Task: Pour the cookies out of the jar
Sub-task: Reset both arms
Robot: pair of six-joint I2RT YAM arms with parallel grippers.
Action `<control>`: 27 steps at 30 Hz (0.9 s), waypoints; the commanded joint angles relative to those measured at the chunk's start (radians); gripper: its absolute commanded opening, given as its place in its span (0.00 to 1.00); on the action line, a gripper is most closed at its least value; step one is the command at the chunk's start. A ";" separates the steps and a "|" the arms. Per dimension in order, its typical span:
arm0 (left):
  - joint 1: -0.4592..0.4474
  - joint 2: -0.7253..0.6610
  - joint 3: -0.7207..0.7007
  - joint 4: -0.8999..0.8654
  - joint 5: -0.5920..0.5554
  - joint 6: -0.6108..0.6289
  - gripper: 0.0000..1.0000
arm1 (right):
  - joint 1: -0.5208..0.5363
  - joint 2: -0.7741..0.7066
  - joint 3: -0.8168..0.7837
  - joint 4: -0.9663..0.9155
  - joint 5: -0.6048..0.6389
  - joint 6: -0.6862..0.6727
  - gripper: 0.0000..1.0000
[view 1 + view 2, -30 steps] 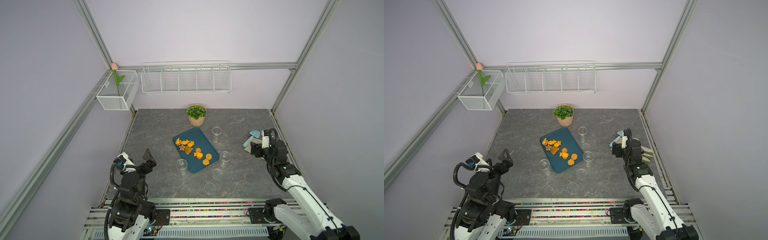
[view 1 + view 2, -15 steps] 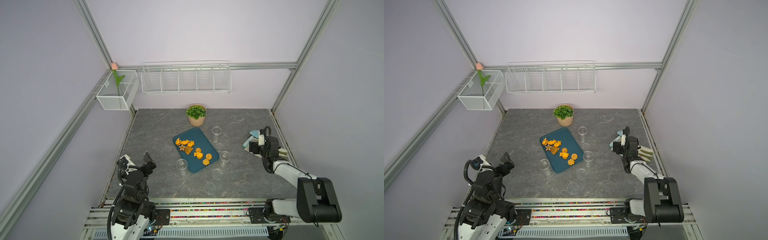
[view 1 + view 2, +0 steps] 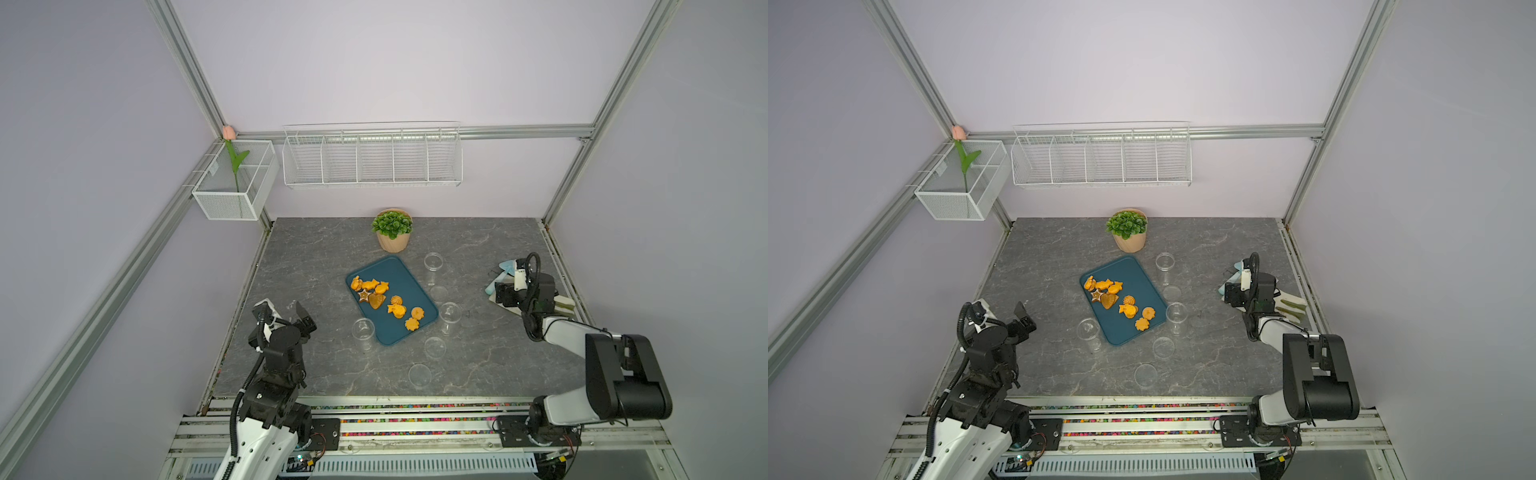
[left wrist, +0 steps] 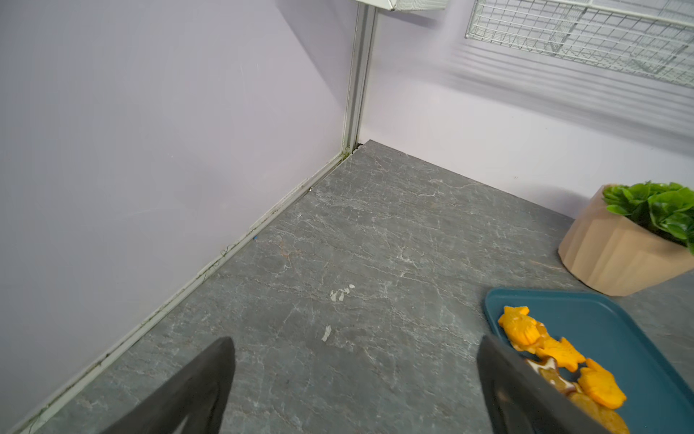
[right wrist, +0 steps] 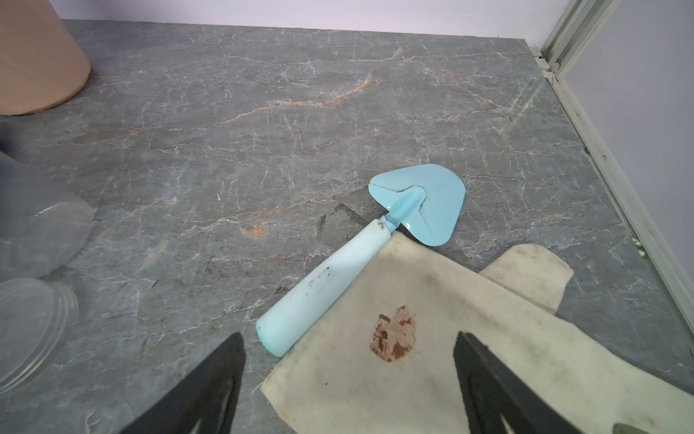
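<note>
Already the cookies (image 3: 377, 300) are lying on the tray (image 3: 405, 278), while left tool (image 4: 356, 342) and right tool (image 5: 349, 338) are hanging open on opposite sides of it.

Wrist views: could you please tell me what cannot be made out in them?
- Left wrist: cookies partly hidden behind a finger of the left gripper; wire rack blurred.
- Right wrist: clear jar and plant pot cut off by the picture edge.

Lilac walls (image 3: 374, 62), grey marbled tabletop (image 3: 311, 257), wire shelf (image 3: 372, 156).
</note>
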 commanded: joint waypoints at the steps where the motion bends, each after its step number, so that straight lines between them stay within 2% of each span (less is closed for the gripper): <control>1: 0.003 0.057 -0.024 0.185 -0.019 0.092 1.00 | -0.007 0.010 -0.008 0.072 -0.027 -0.028 0.89; 6: 0.024 0.238 -0.047 0.396 0.000 0.161 1.00 | -0.007 0.047 -0.013 0.123 -0.043 -0.038 0.89; 9: 0.030 0.329 -0.038 0.466 -0.002 0.156 1.00 | -0.006 0.054 -0.011 0.125 -0.046 -0.037 0.89; 13: 0.035 0.459 0.007 0.491 -0.035 0.082 1.00 | -0.007 0.054 -0.010 0.126 -0.045 -0.038 0.89; 20: 0.091 0.691 0.039 0.657 -0.035 0.145 1.00 | -0.007 0.047 -0.026 0.148 -0.043 -0.038 0.89; 27: 0.138 0.848 0.029 0.809 0.007 0.172 1.00 | -0.007 0.044 -0.036 0.163 -0.043 -0.038 0.89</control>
